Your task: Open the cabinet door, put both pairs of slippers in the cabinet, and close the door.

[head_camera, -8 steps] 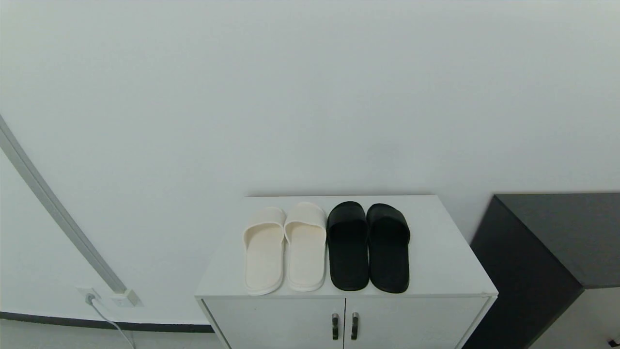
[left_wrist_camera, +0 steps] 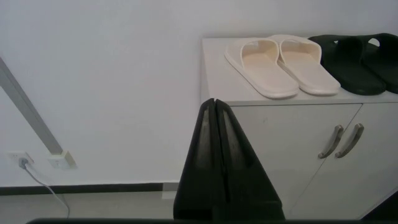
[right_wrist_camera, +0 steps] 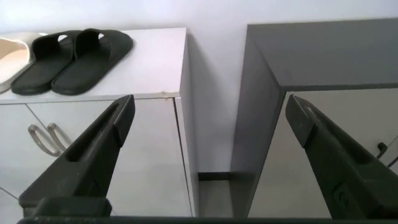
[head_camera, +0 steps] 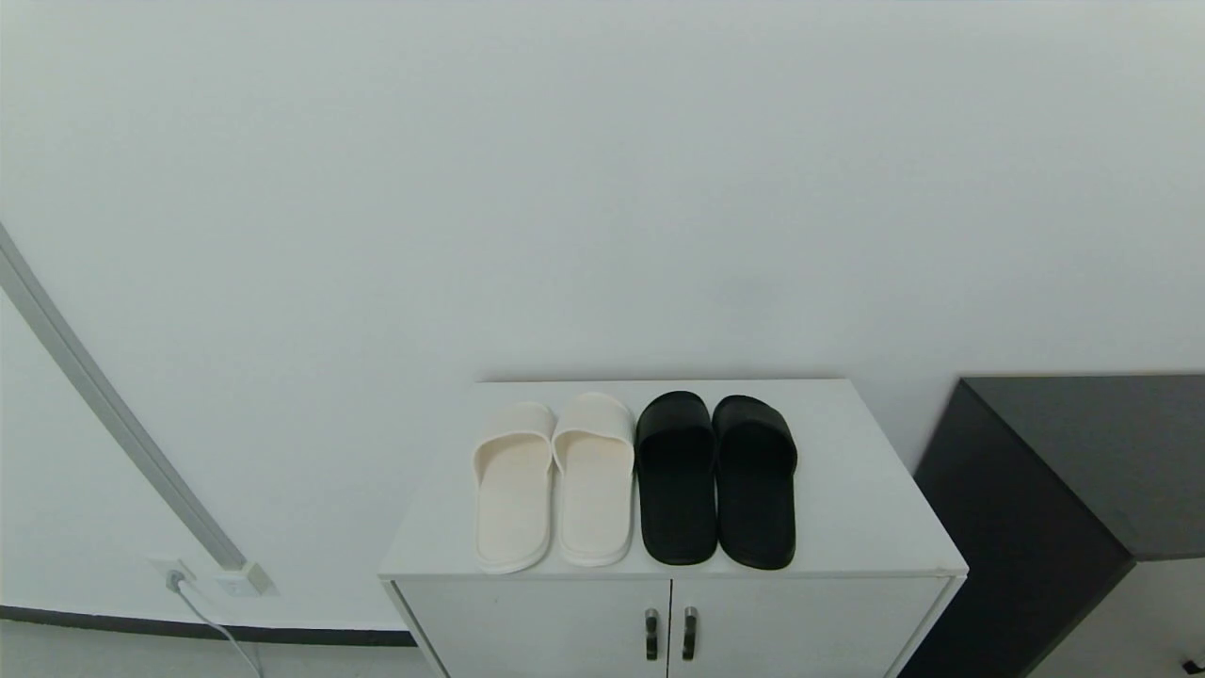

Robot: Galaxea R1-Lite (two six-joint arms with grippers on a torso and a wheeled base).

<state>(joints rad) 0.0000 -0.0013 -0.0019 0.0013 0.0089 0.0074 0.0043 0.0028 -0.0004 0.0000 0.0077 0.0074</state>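
Two pairs lie side by side at the cabinet top's front edge, white slippers left of black slippers, above closed doors. Low before it, the left tool is pinched narrow and the right tool is spread wide, both holding nothing.

The robot's black left tool has its jaws pressed flat together; the black right tool has its jaws spread wide apart.

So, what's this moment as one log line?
cabinet doors: shut | white slippers, black slippers: on cabinet top | left fingers: shut | right fingers: open
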